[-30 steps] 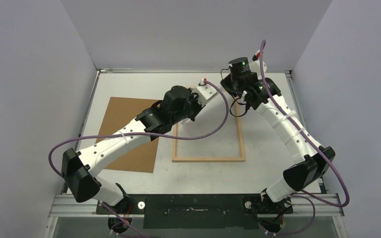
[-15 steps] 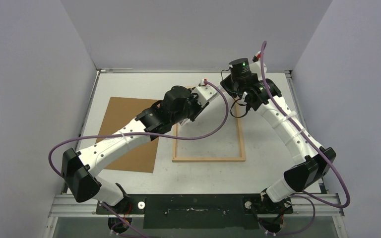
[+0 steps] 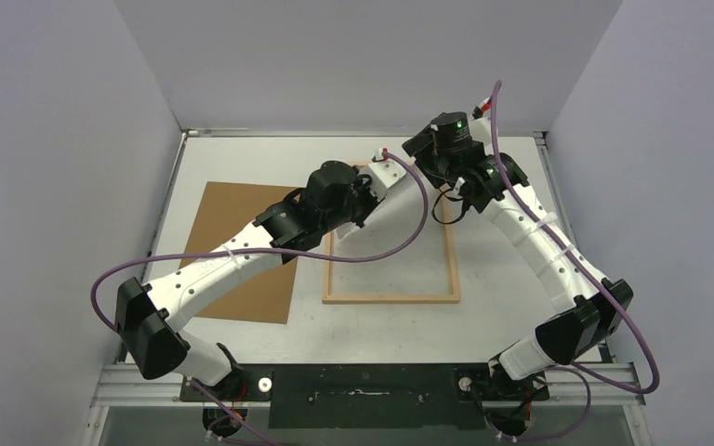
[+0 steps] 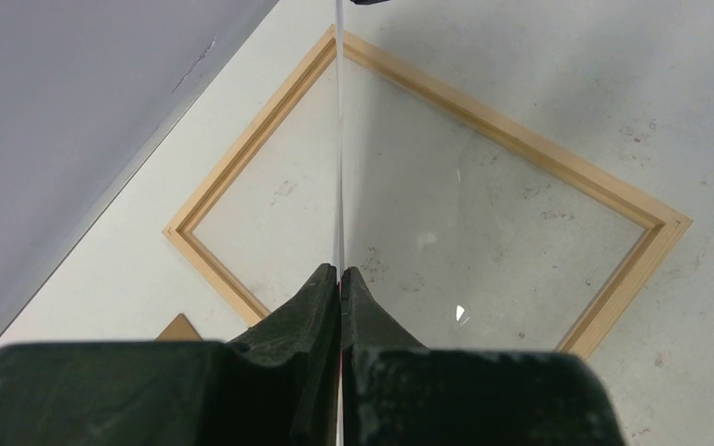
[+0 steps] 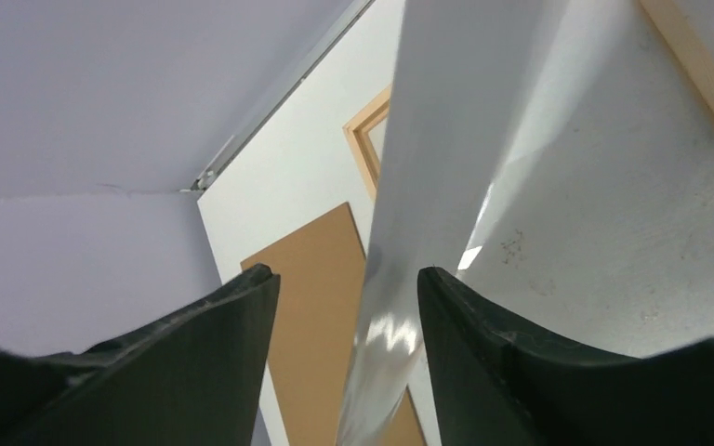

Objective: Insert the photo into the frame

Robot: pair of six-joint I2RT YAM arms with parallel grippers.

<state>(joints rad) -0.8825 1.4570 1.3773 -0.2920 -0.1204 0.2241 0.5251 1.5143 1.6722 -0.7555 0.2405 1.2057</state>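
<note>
My left gripper (image 4: 339, 274) is shut on the near edge of the photo (image 4: 339, 158), a thin glossy sheet standing on edge; its printed face does not show. Beneath it the light-wood frame (image 4: 521, 144) lies flat on the table. In the right wrist view the photo (image 5: 446, 139) rises between the spread fingers of my right gripper (image 5: 346, 271), close to the right finger (image 5: 483, 325) but not pinched. From above, the left gripper (image 3: 358, 218) hangs over the far part of the frame (image 3: 390, 298) and the right gripper (image 3: 454, 190) over its far rail.
A flat brown backing board (image 3: 242, 242) lies left of the frame, partly under my left arm; its corner (image 4: 178, 327) shows in the left wrist view. Grey enclosure walls stand close at the back and both sides. Purple cables loop above the frame.
My right gripper was shut and has opened, letting go of the far end of the photo, and its wrist has turned slightly. My left gripper stays clamped on the sheet in the same place.
</note>
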